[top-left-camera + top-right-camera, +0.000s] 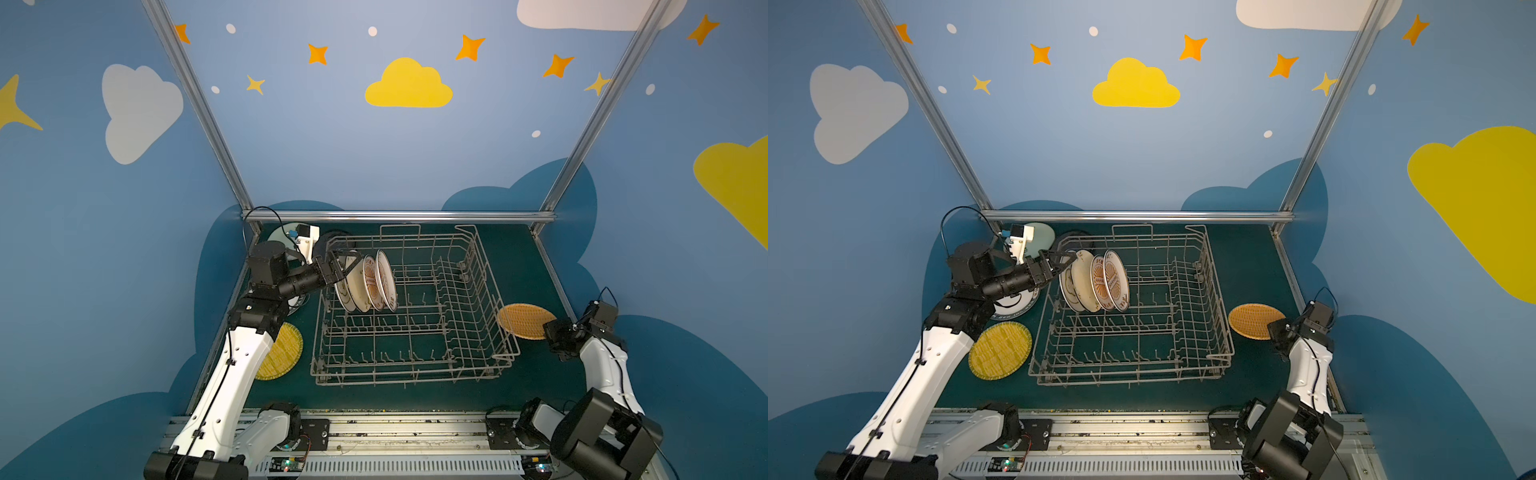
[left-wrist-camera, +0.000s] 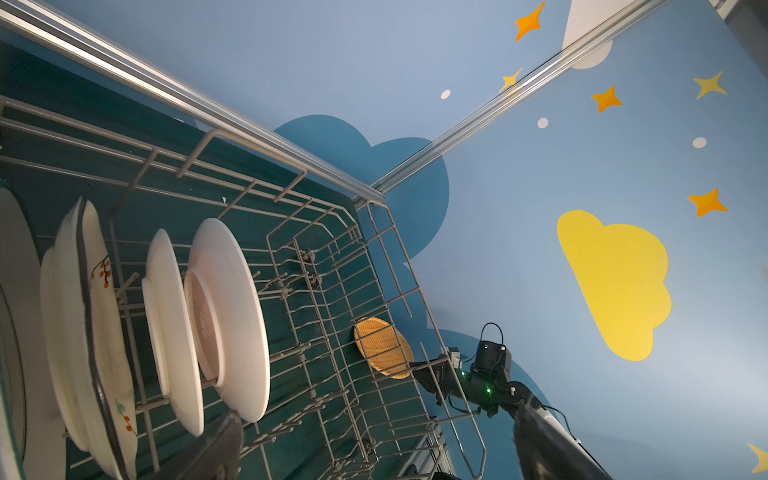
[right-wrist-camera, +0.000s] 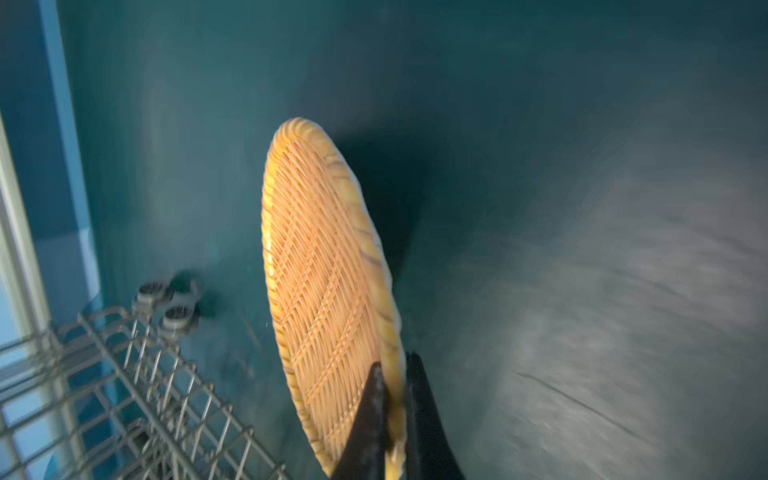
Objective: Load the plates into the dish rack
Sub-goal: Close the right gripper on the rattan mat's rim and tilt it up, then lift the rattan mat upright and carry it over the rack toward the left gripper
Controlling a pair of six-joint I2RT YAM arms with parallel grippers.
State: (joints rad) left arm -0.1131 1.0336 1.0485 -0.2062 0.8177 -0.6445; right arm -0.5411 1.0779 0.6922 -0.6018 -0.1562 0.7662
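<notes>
Right end effector (image 3: 394, 361) pinching woven plate (image 3: 324, 270) by its rim at rack's (image 1: 478, 266) 3 o'clock, left end effector (image 1: 1065, 264) spread at 10 o'clock; best keep plate edge-on, lower between free tines (image 1: 422, 297).

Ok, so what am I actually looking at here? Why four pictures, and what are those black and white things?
Those are two robot arms, mounted at the front edge of a green table. Two pictures look down on the whole scene from above, almost identically. The other two come from small cameras on each arm's wrist.

In the middle stands a grey wire dish rack, with a few plates standing upright at its left end. A yellow woven-pattern plate lies flat on the table left of the rack, and a pale green plate sits at the back left.

The left hand is open, right by the racked plates. The right hand is pinched shut on the rim of an orange woven-pattern plate, beside the rack's right side.
</notes>
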